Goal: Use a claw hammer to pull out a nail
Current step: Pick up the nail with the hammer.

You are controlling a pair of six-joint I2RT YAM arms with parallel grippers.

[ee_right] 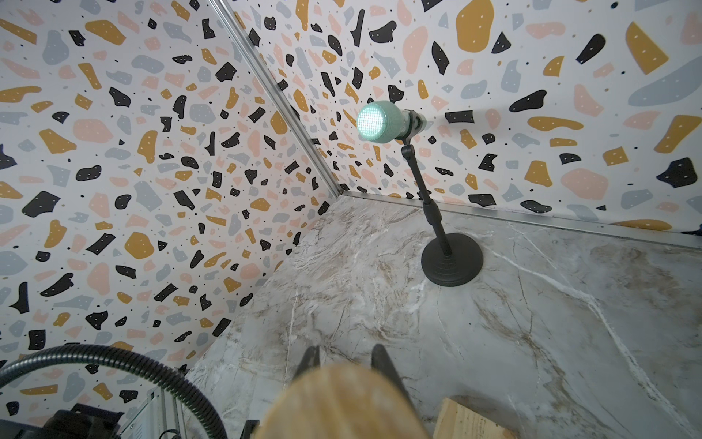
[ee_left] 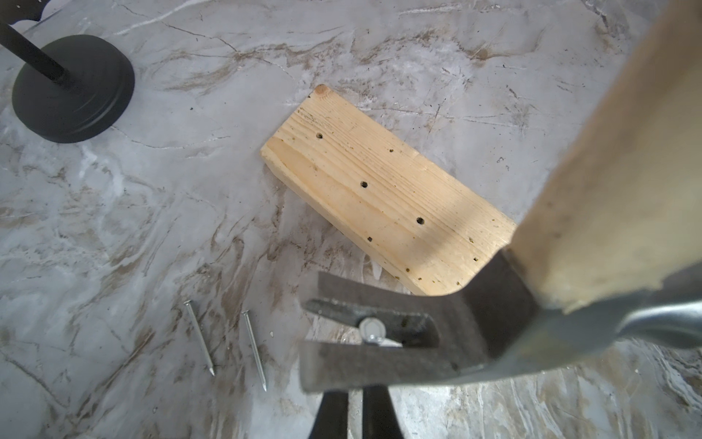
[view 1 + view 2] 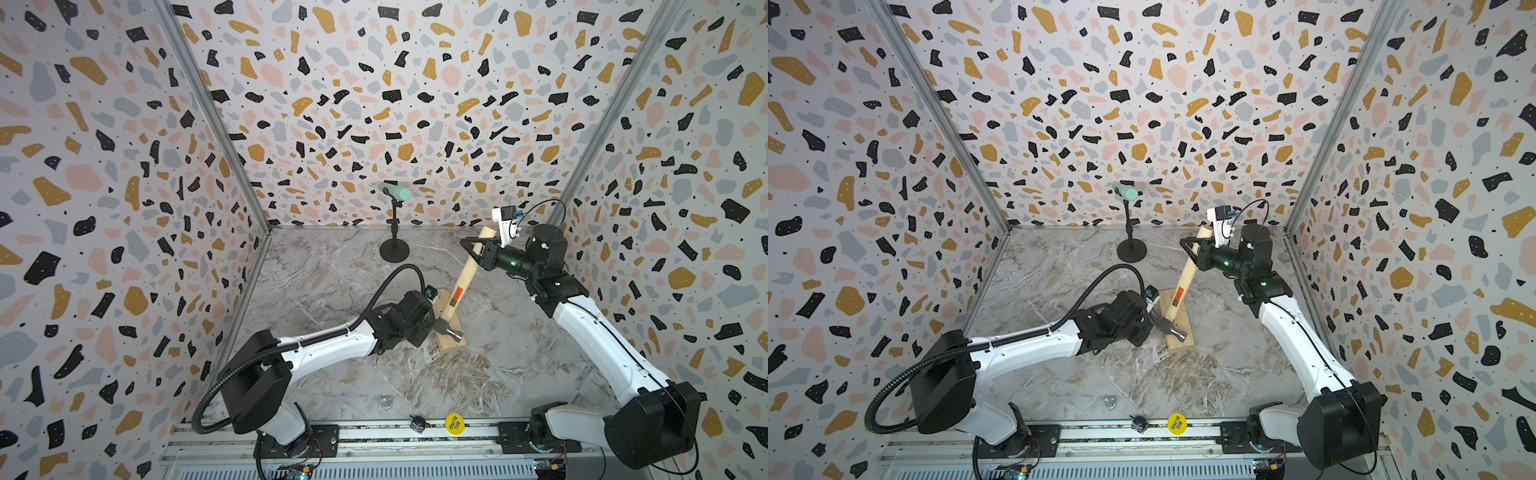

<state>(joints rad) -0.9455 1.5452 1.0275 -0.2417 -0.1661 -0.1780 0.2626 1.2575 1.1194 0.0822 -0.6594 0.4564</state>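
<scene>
Marble table (image 3: 332, 270) between terrazzo walls: claw hammer (image 3: 465, 274) tilted, head low over the wooden block (image 2: 380, 197)
Its handle rises back and rightward, clamped near the top by the right gripper (image 3: 473, 249); the claw points toward the left arm. The nail (image 2: 372, 327) sits in the claw's fork, shank hidden beneath. The left gripper (image 2: 355, 403) is closed just below it; any pinch is hidden, and both top views hide this gripper's fingertips

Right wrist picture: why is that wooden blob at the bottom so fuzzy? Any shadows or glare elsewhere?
Right wrist view: the handle end of the claw hammer sits too near the lens, so it blurs; the green lamp glows bright. Left wrist view: the handle shades the wooden block; the steel head glints.
</scene>
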